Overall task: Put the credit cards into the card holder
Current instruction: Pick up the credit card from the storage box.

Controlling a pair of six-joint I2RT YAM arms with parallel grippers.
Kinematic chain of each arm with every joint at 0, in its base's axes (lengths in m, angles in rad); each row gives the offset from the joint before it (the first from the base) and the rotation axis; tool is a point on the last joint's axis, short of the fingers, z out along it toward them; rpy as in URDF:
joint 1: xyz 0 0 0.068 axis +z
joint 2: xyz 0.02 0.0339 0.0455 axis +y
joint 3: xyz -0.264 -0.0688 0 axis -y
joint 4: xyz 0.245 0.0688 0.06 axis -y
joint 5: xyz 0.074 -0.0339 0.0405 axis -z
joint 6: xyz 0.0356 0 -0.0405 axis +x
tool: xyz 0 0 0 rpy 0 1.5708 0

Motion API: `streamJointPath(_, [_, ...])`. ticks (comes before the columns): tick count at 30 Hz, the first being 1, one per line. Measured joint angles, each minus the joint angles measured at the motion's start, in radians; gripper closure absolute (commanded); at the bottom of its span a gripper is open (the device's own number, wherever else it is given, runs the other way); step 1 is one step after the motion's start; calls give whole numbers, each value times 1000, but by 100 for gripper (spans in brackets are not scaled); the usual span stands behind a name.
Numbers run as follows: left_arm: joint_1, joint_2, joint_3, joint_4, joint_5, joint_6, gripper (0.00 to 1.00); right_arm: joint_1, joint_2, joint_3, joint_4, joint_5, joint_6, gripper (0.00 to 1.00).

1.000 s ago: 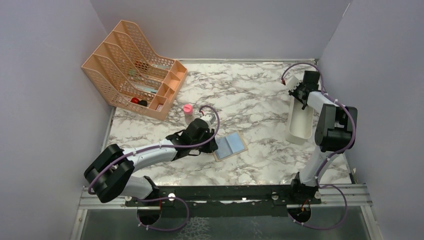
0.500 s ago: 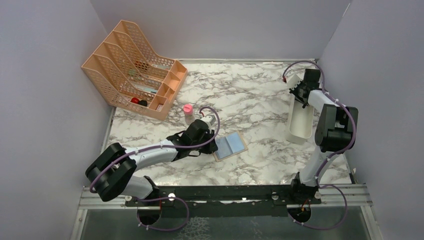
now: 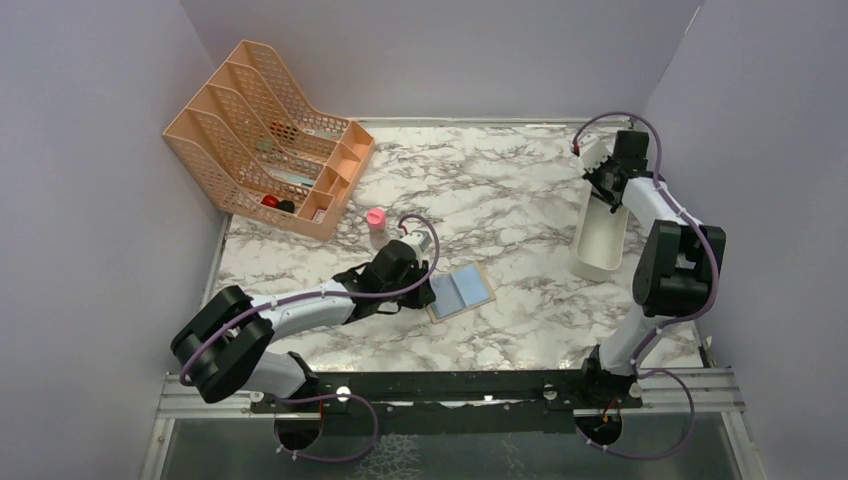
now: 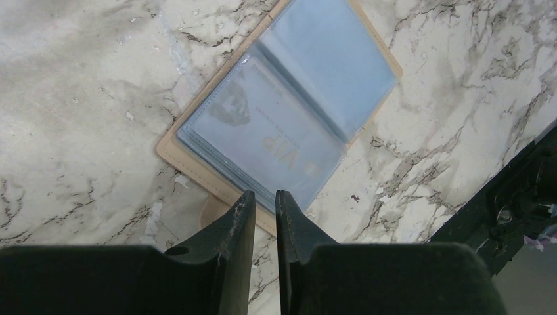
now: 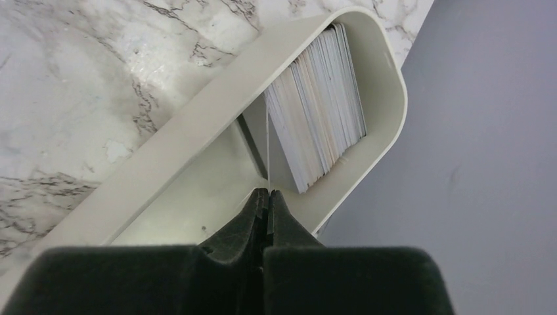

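Note:
The card holder lies open on the marble, tan outside and light blue inside. In the left wrist view one sleeve holds a silvery card marked VIP. My left gripper rests at its near edge, jaws nearly closed with nothing between them. My right gripper is inside the far end of the white tray. In the right wrist view it is shut on a thin card seen edge-on, beside the stack of credit cards in the tray.
A peach mesh file rack stands at the back left with small items in it. A small pink object sits on the marble just behind my left arm. Grey walls close in the back, left and right.
My right wrist has shifted slightly right and back over the tray's far end. My left gripper stays at the card holder's edge.

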Motion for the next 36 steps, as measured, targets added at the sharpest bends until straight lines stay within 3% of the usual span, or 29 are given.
streamJointPath(10, [0, -13, -6, 1, 3, -3, 79, 50, -114, 9, -127, -22, 235, 99])
streamJointPath(18, [0, -86, -20, -17, 0, -3, 78, 68, -150, 133, -270, -112, 589, 99])
streamJointPath(22, [0, -122, -21, -41, -10, 3, 78, 69, -227, 130, -283, -236, 755, 99])
streamJointPath(29, [0, -159, -21, -60, -12, 4, 78, 111, -418, -30, -153, -512, 999, 99])
streamJointPath(36, [0, -177, -20, -82, -24, 6, 78, 265, -440, -221, -92, -637, 1101, 99])
